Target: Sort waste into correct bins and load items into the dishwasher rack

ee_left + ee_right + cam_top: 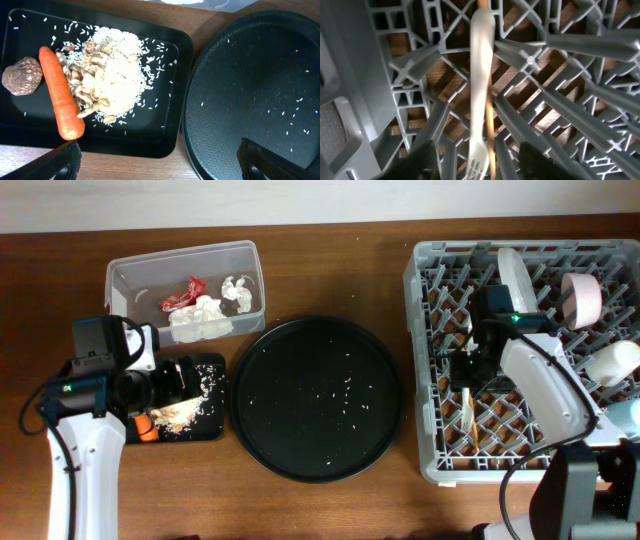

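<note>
The white fork [481, 75] lies flat among the pegs of the rack [360, 100], the wooden stick [490, 125] touching it alongside. My right fingers [422, 160] hang spread and empty above it. My left fingers [60, 162], also parted and empty, hover over the black tray [170, 140] holding carrot [61, 92] and rice [120, 75].

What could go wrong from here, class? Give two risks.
The stick is thin and lies over open gaps in the rack floor beside the fork; it might slip through. Loose rice grains dot the round tray and could be left unsorted.
</note>
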